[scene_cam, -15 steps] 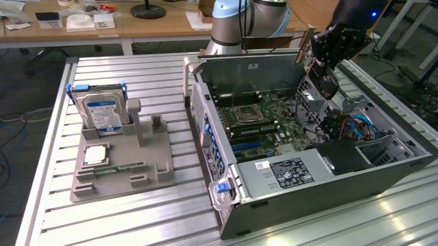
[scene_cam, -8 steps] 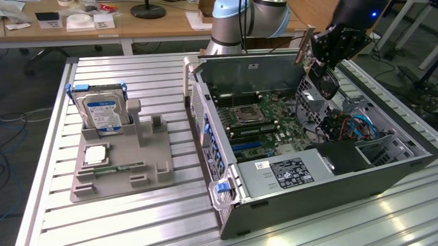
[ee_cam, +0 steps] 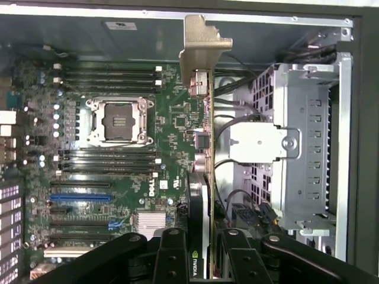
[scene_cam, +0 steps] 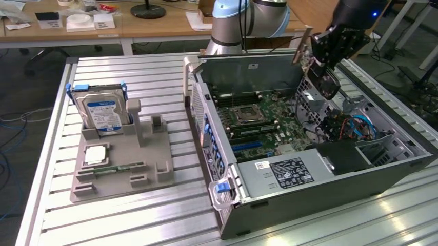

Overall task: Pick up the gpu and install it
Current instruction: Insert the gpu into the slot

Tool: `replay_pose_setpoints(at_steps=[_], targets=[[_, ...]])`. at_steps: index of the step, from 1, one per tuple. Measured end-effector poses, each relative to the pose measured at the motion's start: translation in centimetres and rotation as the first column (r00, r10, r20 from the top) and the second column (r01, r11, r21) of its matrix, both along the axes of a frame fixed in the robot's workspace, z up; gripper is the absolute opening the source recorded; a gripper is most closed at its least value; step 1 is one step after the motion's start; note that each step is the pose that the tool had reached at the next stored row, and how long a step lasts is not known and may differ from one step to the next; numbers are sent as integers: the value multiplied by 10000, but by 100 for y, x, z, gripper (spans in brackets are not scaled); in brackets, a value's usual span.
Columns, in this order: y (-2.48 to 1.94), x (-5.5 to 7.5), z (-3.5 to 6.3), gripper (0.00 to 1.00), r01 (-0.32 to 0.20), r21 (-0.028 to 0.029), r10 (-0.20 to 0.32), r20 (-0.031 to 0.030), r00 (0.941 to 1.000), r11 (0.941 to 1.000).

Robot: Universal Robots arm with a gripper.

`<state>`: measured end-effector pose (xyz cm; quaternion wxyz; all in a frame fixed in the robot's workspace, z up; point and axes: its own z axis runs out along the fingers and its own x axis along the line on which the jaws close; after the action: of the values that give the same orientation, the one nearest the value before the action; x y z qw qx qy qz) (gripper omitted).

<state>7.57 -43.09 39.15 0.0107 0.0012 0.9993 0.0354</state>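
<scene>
My gripper (scene_cam: 329, 61) is shut on the gpu (scene_cam: 320, 78) and holds it edge-down over the open computer case (scene_cam: 226, 154), on the exterior view's right side of the case. In the wrist view the gpu (ee_cam: 207, 171) runs edge-on away from my black fingers (ee_cam: 172, 254), with its metal bracket (ee_cam: 204, 44) at the far end and its black cooler (ee_cam: 196, 201) close to the fingers. It hangs above the green motherboard (ee_cam: 148, 177), near the drive cage. The blue expansion slot (ee_cam: 80, 197) lies off to one side of the card.
A silver blue-labelled hard drive (scene_cam: 102, 110) stands in a grey fixture (scene_cam: 120, 174) at the exterior view's left, with a green RAM stick (scene_cam: 120, 167) lying on it. Inside the case are the metal drive cage (ee_cam: 302, 142), cables and the power supply (scene_cam: 287, 171).
</scene>
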Motion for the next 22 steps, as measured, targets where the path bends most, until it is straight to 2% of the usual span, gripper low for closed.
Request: replay_pose_setpoints(at_steps=[6,12,17,22], targets=[[0,-7,-1,26,-667,-1,667,0,9978,9978],[0,-21,-4,26,-1348,-6,1348,0,9909,9909],[0,-34,-7,26,-1954,-28,1954,-4,9807,9807],[0,-44,-10,26,-2616,-66,2616,-12,9652,9652]])
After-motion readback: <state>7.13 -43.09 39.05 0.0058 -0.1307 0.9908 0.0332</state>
